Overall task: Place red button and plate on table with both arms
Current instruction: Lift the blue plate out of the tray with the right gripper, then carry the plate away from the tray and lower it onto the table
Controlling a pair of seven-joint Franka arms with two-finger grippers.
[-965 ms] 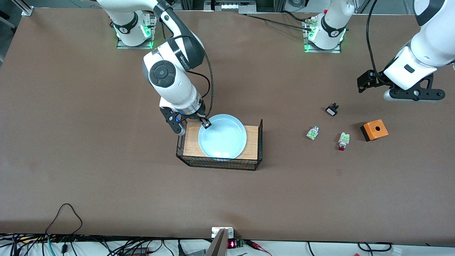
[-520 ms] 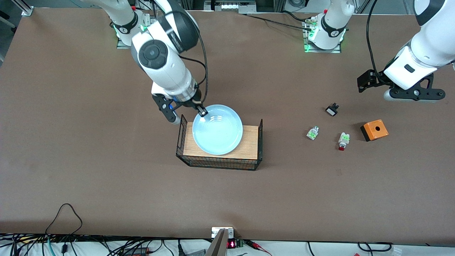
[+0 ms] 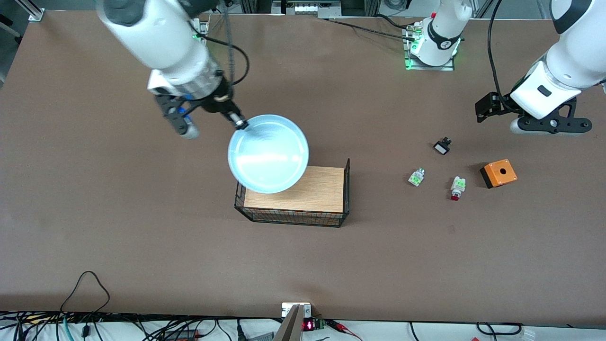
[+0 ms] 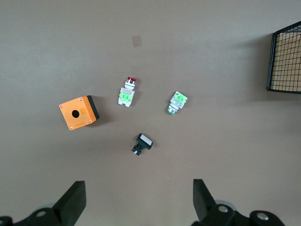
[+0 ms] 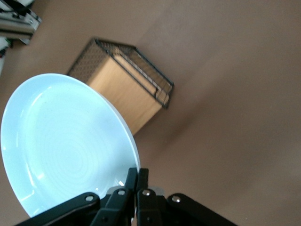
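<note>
My right gripper [image 3: 239, 124] is shut on the rim of the pale blue plate [image 3: 268, 153] and holds it in the air over the wire stand's end nearest the right arm. The right wrist view shows the plate [image 5: 66, 146] pinched at its rim by my right gripper [image 5: 137, 176]. The red button [image 3: 457, 186], whitish with a green patch and a red tip, lies on the table [image 3: 118, 227] toward the left arm's end; it also shows in the left wrist view [image 4: 126, 92]. My left gripper [image 4: 136, 202] hangs open and empty over the table beside the small parts.
A wood-topped black wire stand [image 3: 312, 194] sits mid-table. Near the red button lie a green-white block [image 3: 416, 177], a small black part [image 3: 442, 146] and an orange box with a hole [image 3: 498, 173].
My right gripper has lifted the plate off the wire stand and carried it up and toward the right arm's end. The left arm has not moved.
</note>
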